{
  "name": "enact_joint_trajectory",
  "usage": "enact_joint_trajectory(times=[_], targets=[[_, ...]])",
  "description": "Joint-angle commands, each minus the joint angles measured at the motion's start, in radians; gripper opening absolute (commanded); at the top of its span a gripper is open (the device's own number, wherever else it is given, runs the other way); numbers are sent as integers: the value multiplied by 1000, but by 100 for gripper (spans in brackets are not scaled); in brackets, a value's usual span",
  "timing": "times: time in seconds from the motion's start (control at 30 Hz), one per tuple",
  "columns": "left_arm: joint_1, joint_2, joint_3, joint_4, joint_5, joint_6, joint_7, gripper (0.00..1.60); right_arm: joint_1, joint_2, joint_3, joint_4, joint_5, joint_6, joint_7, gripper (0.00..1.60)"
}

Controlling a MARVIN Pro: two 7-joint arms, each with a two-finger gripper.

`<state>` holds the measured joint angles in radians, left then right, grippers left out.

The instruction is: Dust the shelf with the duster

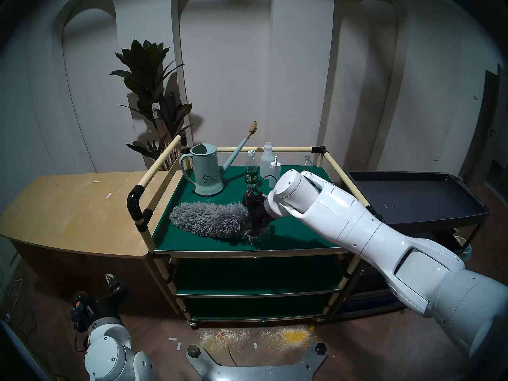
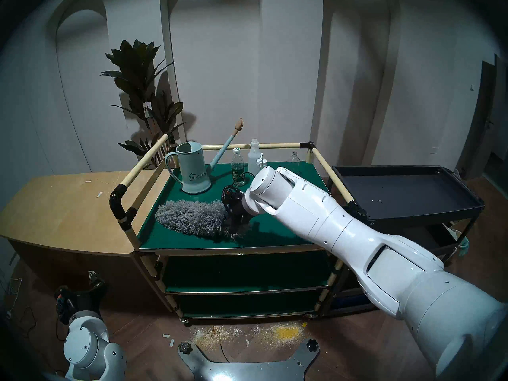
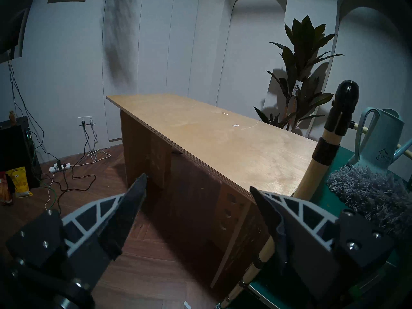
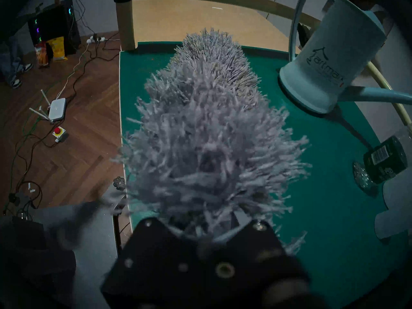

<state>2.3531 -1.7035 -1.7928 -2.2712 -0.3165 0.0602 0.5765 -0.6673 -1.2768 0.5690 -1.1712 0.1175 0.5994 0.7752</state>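
The grey fluffy duster (image 1: 209,218) (image 2: 192,217) lies flat on the front left part of the top dark-green shelf (image 1: 288,234) (image 2: 275,234). My right gripper (image 1: 257,221) (image 2: 236,221) is shut on the duster's right end, low over the board. In the right wrist view the duster (image 4: 207,123) stretches away from the right gripper (image 4: 209,226), whose fingertips are buried in the fluff, across the shelf (image 4: 323,212). My left gripper (image 3: 198,183) (image 1: 110,284) hangs open and empty, low beside the cart's left front post, with the duster's tip (image 3: 367,197) at its right.
A pale blue watering can (image 1: 206,171) stands just behind the duster. Several bottles (image 1: 251,173) stand at the shelf's back. Cream rails (image 1: 156,163) frame the shelf. A wooden counter (image 1: 71,207) adjoins on the left, a black tray cart (image 1: 412,196) on the right.
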Motion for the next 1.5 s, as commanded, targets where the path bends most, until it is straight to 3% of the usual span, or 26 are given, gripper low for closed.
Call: enact_joint_trajectory(times=[0.0,0.13,0.3,0.43,0.53,0.57,0.6,0.97,1.17,1.3,1.47], targets=[[-38,5,-36,6,-25,-2,3,160,89,-117,-52,70,0,-54,31,0],[-49,6,-53,18,-44,0,3,160,112,-157,-87,132,-16,-86,81,0],[-58,6,-67,32,-66,-3,1,160,151,-151,-132,147,-18,-132,194,0],[-67,8,-68,40,-74,-5,0,160,165,-105,-161,82,9,-135,244,0],[-73,10,-63,43,-78,-5,-3,160,176,-69,-168,24,17,-135,332,0],[-74,12,-60,44,-79,-5,-5,160,186,-76,-185,45,52,-148,294,0],[-76,12,-57,45,-80,-4,-5,160,183,-48,-178,-7,43,-135,349,0],[-56,4,-27,36,-74,-13,-8,160,211,41,-200,-132,163,-115,511,0],[-23,-9,-8,26,-65,-27,-5,160,203,90,-187,-229,235,-51,626,0],[-3,-20,11,18,-54,-37,-4,160,199,133,-160,-279,280,-3,643,0],[7,-12,43,4,-29,-38,-16,160,166,207,-106,-353,309,55,533,0]])
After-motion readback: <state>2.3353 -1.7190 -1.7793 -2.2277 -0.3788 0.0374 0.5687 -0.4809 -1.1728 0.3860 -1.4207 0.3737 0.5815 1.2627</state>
